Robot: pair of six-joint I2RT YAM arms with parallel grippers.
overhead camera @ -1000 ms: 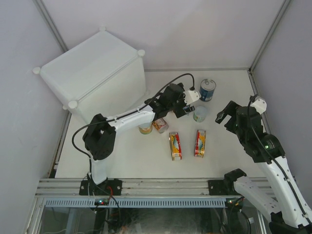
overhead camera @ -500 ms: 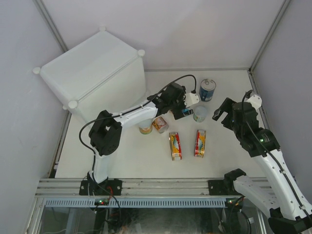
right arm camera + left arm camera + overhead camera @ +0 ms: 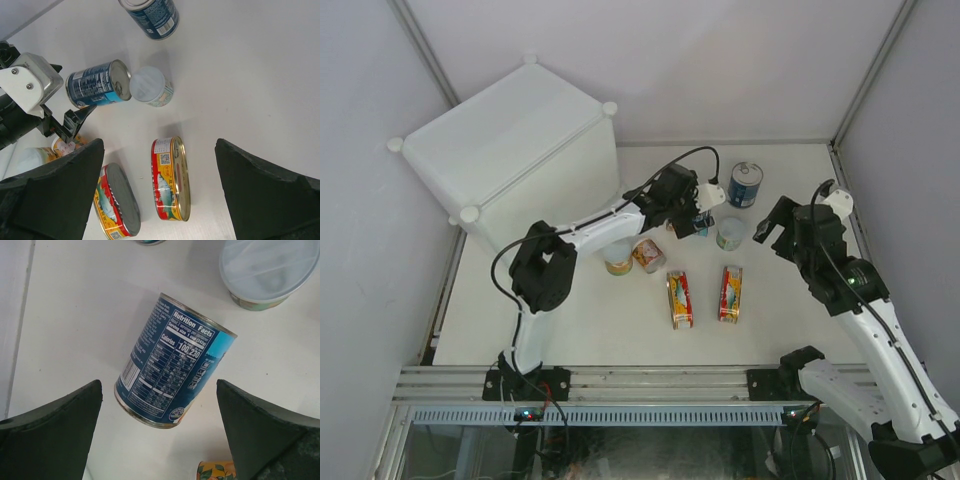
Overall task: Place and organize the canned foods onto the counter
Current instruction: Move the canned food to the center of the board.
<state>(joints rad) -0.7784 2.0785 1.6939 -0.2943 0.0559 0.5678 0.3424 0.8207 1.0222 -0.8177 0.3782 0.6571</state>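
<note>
Both spread: left pincer (image 3: 159, 390) over a toppled blue can (image 3: 172, 360), right pincer (image 3: 159, 145) facing seemingly sealed oval tins (image 3: 170, 177).

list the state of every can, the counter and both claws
near blue can, on its side
far blue can, upright
lidded can, upright, lid on
left tin, lying on table
right tin, lying on table
small cans by arm, unclear
counter, no cans on top
left claw, open, astride near blue can
right claw, open, empty
</note>
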